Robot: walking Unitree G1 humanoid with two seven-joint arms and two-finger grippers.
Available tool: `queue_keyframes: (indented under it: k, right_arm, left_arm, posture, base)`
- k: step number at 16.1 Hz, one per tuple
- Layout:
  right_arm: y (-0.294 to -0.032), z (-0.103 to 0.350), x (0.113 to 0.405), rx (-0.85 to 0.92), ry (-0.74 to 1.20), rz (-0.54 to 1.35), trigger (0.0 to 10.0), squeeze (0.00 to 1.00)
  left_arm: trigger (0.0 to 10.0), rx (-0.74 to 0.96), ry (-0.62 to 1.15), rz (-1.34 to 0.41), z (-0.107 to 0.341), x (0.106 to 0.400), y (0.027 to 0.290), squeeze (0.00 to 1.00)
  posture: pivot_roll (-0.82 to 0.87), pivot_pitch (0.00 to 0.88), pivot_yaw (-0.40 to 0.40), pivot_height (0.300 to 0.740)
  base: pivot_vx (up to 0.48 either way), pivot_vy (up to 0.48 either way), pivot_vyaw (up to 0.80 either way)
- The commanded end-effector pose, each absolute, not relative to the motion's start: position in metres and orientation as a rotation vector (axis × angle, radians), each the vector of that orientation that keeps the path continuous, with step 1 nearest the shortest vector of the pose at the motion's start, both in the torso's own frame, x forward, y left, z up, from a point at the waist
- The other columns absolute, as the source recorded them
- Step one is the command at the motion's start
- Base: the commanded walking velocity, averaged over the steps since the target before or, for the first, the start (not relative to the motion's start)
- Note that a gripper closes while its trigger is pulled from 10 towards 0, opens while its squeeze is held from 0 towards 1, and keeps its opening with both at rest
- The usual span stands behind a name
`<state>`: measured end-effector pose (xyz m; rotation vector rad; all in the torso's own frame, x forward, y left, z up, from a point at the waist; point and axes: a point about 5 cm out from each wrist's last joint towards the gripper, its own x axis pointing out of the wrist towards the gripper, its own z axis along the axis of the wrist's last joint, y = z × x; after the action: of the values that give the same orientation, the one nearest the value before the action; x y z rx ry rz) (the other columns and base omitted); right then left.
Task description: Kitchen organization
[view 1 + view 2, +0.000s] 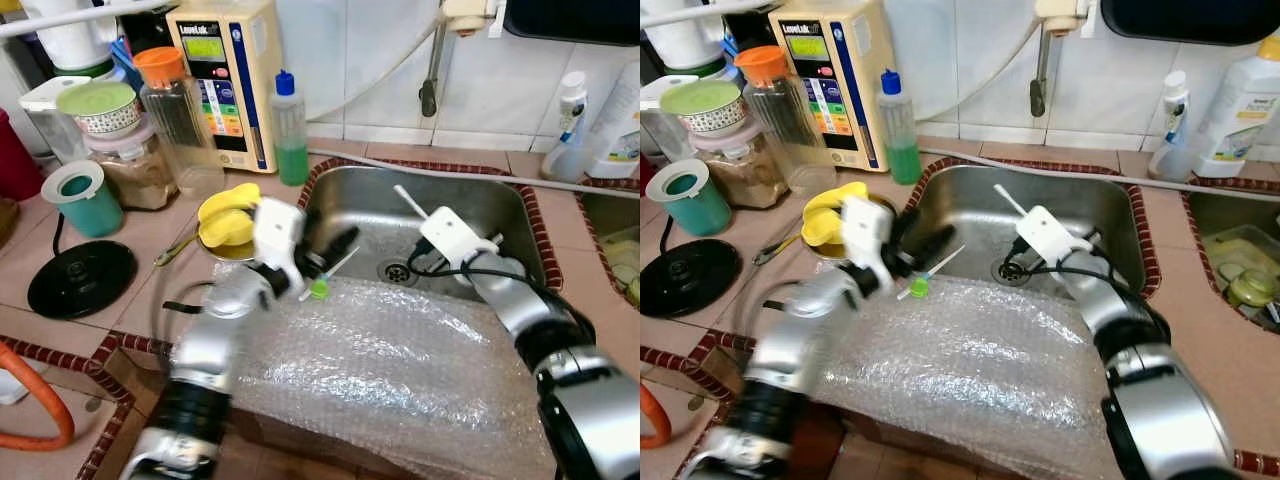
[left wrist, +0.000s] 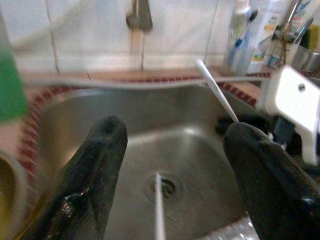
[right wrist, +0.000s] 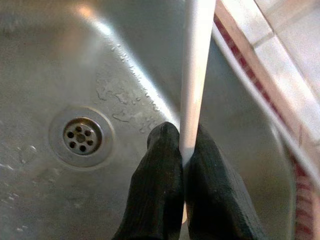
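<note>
A steel sink (image 1: pixel 500 205) with a round drain (image 3: pixel 80 135) lies ahead, and bubble wrap (image 1: pixel 400 370) covers its near edge. My left gripper (image 1: pixel 332 250) hovers at the sink's left rim, open, its fingers (image 2: pixel 100 165) wide apart. A thin white stick with a round green piece beside it lies just under it, on the edge of the wrap. My right gripper (image 3: pixel 182 165) is inside the sink, shut on a white stick (image 3: pixel 194 75) that points up toward the back wall (image 1: pixel 408 200).
On the left counter stand a green soap bottle (image 1: pixel 290 130), a yellow item in a bowl (image 1: pixel 228 215), a teal cup (image 1: pixel 80 195), a black disc (image 1: pixel 80 278) and jars (image 1: pixel 175 110). Cleaner bottles (image 1: pixel 570 125) stand back right. The tap (image 1: pixel 430 95) hangs over the sink.
</note>
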<state>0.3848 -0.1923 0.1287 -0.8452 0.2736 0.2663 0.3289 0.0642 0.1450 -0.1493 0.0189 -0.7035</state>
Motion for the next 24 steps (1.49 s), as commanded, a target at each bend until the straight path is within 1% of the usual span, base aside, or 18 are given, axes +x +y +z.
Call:
queue_keyframes:
  k: [1, 2, 3, 4, 6, 8, 12, 14, 16, 18, 19, 21, 22, 24]
  right_arm:
    - [-0.192, 0.129, 0.386, -0.92, 0.288, 0.291, 10.0, 0.0]
    - [-0.194, 0.131, 0.387, -0.945, 0.288, 0.29, 10.0, 0.0]
    - [-0.196, 0.131, 0.387, -0.918, 0.31, 0.299, 10.0, 0.43]
    - [-0.197, 0.131, 0.387, -0.906, 0.323, 0.304, 10.0, 1.0]
    - [-0.195, 0.129, 0.386, -0.904, 0.347, 0.348, 10.0, 1.0]
    - [-0.194, 0.123, 0.383, -0.954, 0.4, 0.426, 10.0, 1.0]
    - [-0.198, 0.127, 0.385, -0.936, 0.406, 0.419, 10.0, 1.0]
    - [-0.193, 0.127, 0.385, -0.93, 0.384, 0.422, 10.0, 1.0]
    - [-0.189, 0.134, 0.389, -0.888, 0.325, 0.385, 10.0, 1.0]
    - [-0.186, 0.146, 0.393, -0.762, 0.225, 0.323, 10.0, 1.0]
    - [-0.184, 0.151, 0.393, -0.71, 0.172, 0.308, 10.0, 1.0]
    - [-0.182, 0.152, 0.393, -0.666, 0.145, 0.299, 10.0, 1.0]
    - [-0.178, 0.153, 0.391, -0.617, 0.098, 0.298, 10.0, 1.0]
    - [-0.172, 0.15, 0.387, -0.582, 0.067, 0.299, 10.0, 1.0]
  left_arm:
    - [10.0, -0.149, 0.047, -0.689, 0.142, 0.333, 0.061, 1.0]
    - [10.0, -0.143, 0.055, -0.694, 0.14, 0.335, 0.055, 1.0]
    - [10.0, -0.155, 0.073, -0.71, 0.139, 0.336, 0.046, 1.0]
    - [10.0, -0.15, 0.08, -0.721, 0.139, 0.337, 0.041, 1.0]
    - [10.0, -0.153, 0.088, -0.724, 0.139, 0.34, 0.034, 1.0]
    - [10.0, -0.174, 0.078, -0.7, 0.14, 0.345, 0.029, 1.0]
    - [10.0, -0.163, 0.068, -0.693, 0.137, 0.343, 0.028, 1.0]
    - [10.0, -0.151, 0.061, -0.684, 0.136, 0.341, 0.034, 1.0]
    - [10.0, -0.142, 0.061, -0.677, 0.135, 0.339, 0.04, 1.0]
    - [10.0, -0.109, -0.021, -0.639, 0.147, 0.338, 0.051, 1.0]
    - [10.0, -0.078, -0.103, -0.586, 0.159, 0.337, 0.062, 1.0]
    - [10.0, -0.047, -0.157, -0.549, 0.166, 0.335, 0.07, 1.0]
    - [10.0, -0.009, -0.221, -0.499, 0.174, 0.331, 0.081, 1.0]
    - [10.0, -0.018, -0.231, -0.458, 0.173, 0.327, 0.091, 1.0]
  posture:
    - [0.06, 0.0, 0.054, 0.74]
    - [0.06, 0.0, 0.053, 0.74]
    - [0.05, 0.0, 0.051, 0.74]
    - [0.05, 0.0, 0.05, 0.74]
    - [0.04, 0.0, 0.049, 0.74]
    - [0.03, 0.0, 0.046, 0.74]
    - [0.04, 0.0, 0.044, 0.74]
    - [0.05, 0.0, 0.043, 0.74]
    - [0.05, 0.0, 0.043, 0.74]
    - [0.06, 0.0, 0.039, 0.74]
    - [0.06, 0.0, 0.036, 0.74]
    - [0.07, 0.0, 0.036, 0.74]
    - [0.07, 0.0, 0.036, 0.74]
    - [0.07, 0.0, 0.032, 0.74]
  base:
    - [0.0, 0.0, 0.0]
    - [0.0, 0.0, 0.0]
    - [0.0, 0.0, 0.0]
    - [0.0, 0.0, 0.0]
    - [0.0, 0.0, 0.0]
    - [0.0, 0.0, 0.0]
    - [0.0, 0.0, 0.0]
    - [0.0, 0.0, 0.0]
    - [0.0, 0.0, 0.0]
    - [0.0, 0.0, 0.0]
    - [0.0, 0.0, 0.0]
    - [0.0, 0.0, 0.0]
    - [0.0, 0.0, 0.0]
    - [0.0, 0.0, 0.0]
